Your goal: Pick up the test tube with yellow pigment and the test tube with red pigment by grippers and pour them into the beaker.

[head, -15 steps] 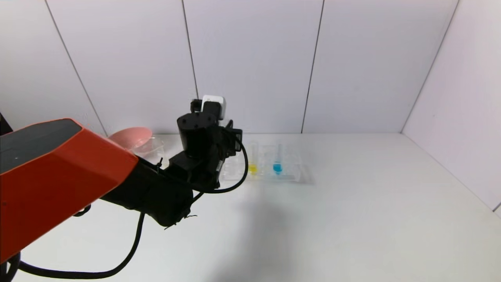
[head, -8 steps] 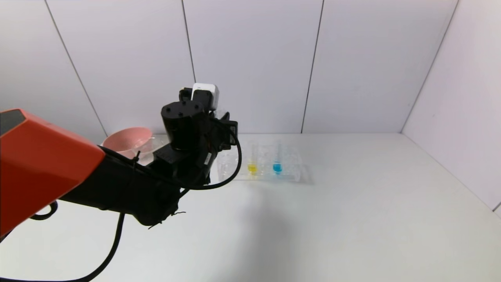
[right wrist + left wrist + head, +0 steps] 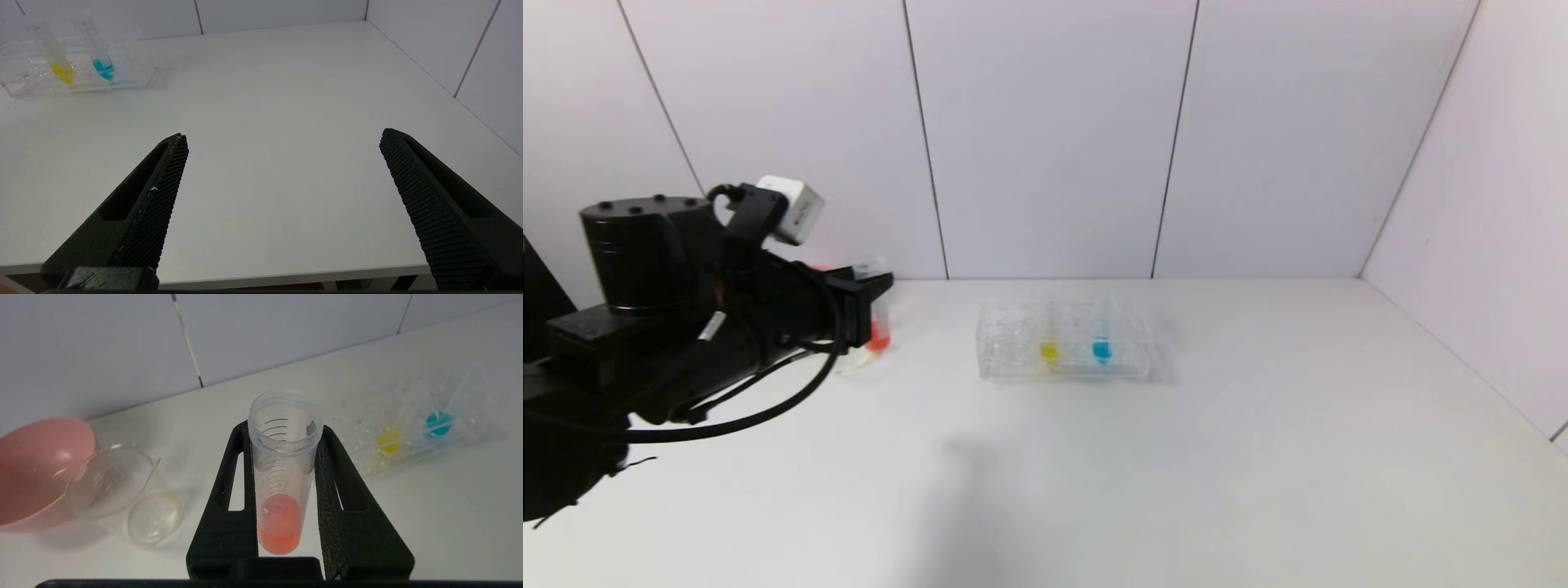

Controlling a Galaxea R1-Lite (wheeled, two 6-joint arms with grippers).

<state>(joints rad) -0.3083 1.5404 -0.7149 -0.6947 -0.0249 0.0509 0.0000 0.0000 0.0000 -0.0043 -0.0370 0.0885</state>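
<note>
Head view: left pincer [image 3: 870, 304] has swung away from the rack [image 3: 1063, 351], carrying the red tube [image 3: 876, 314] toward the desk's [image 3: 1258, 457] left end. Left wrist view: pincer clenched on the tube, beaker [image 3: 116, 486] beside it; tip slowly over its lip. Right wrist view: right pincer [image 3: 282, 171] released, yellow tube [image 3: 55, 55] racked.

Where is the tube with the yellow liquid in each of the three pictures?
Head view: the test tube with yellow pigment stands in the clear rack, beside the blue tube.
Left wrist view: it is far off, behind the left gripper.
Right wrist view: it is distant.
Shared landmark: the blue tube.
</note>
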